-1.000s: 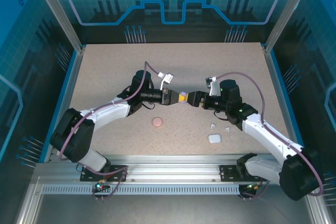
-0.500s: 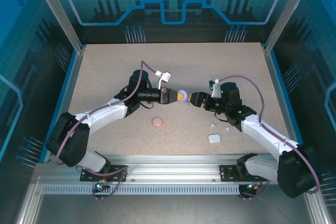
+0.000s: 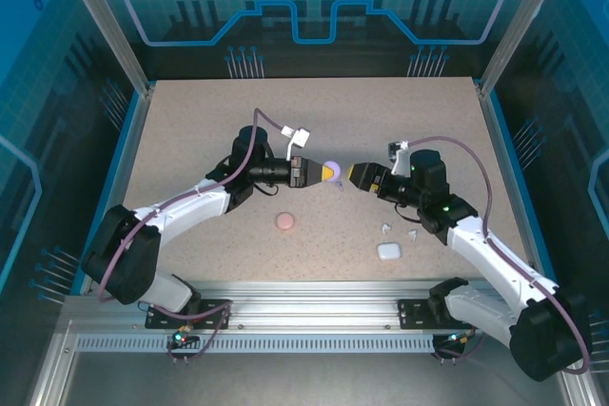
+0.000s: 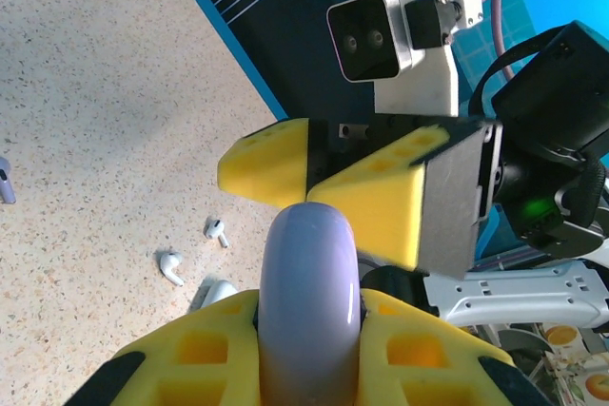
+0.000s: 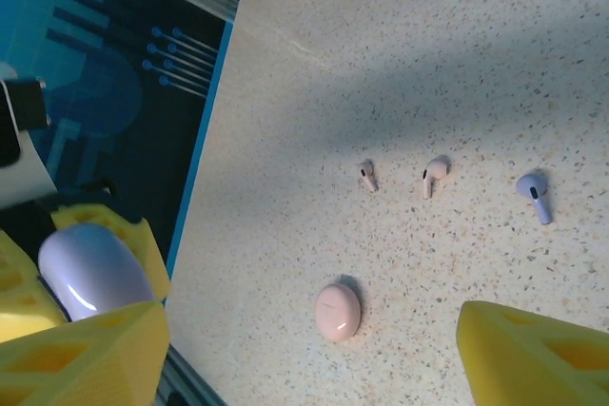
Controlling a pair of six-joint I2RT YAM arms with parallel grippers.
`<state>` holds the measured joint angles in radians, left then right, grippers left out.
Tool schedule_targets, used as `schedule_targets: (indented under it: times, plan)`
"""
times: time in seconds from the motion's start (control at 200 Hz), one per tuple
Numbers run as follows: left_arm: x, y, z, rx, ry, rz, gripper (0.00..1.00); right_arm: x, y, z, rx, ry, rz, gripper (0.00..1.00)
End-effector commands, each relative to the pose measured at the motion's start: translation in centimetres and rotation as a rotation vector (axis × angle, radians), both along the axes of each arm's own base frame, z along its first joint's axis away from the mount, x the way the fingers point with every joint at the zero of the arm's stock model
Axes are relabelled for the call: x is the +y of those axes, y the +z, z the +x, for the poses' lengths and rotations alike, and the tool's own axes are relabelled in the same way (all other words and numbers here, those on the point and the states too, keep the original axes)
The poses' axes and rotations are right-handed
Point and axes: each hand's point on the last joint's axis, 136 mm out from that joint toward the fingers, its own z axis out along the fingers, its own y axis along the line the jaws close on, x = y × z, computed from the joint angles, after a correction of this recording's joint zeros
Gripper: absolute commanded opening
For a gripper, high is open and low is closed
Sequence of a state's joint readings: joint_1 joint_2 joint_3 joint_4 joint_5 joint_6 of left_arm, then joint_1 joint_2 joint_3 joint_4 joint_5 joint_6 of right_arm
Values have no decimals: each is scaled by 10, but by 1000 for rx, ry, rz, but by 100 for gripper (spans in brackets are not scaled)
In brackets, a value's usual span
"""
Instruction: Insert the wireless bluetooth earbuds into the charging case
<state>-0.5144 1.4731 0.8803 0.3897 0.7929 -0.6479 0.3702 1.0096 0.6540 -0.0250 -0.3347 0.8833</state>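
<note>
I see the speckled desk (image 3: 190,130) with both arms reaching to its middle. The left jaws clamp a purple case (image 3: 331,169) up off the desk. The right jaws gape wide with nothing in them, facing that case from just beside it. A pink case (image 3: 284,221) lies nearer the left arm, a white case (image 3: 388,251) nearer the right. The earbuds I can spot lie loose on the desk: the white pair (image 3: 385,228) by the white case, and the pink pair (image 5: 367,175) and one purple earbud (image 5: 535,193) beyond the pink case.

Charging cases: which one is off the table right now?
The purple case, clamped in the left gripper in mid-air; the pink case and white case lie on the table.
</note>
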Motion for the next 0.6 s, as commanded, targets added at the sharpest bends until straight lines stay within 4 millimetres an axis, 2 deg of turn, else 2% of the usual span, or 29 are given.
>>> schedule_targets:
  times: [0.0, 0.135, 0.225, 0.325, 0.36, 0.37, 0.45, 0.595]
  plan:
    - [1, -6, 6, -20, 40, 7, 7, -8, 11, 10, 116, -160, 90, 82]
    - [7, -14, 20, -59, 148, 29, 6, -7, 3, 13, 277, -345, 197, 89]
    - [11, -17, 27, -100, 207, 56, 3, 4, 6, 14, 324, -396, 230, 91]
    - [12, -21, 34, -137, 242, 80, 1, 17, 13, 14, 374, -419, 211, 92]
    - [11, -21, 34, -143, 241, 83, 1, 20, 9, 16, 389, -425, 196, 92]
    - [11, -21, 35, -144, 242, 84, 1, 23, 17, 18, 378, -421, 208, 92]
    - [7, -22, 36, -155, 233, 88, 1, 35, 23, 24, 393, -411, 211, 92]
    - [1, -19, 33, -173, 221, 86, 1, 55, 19, 33, 425, -416, 202, 91]
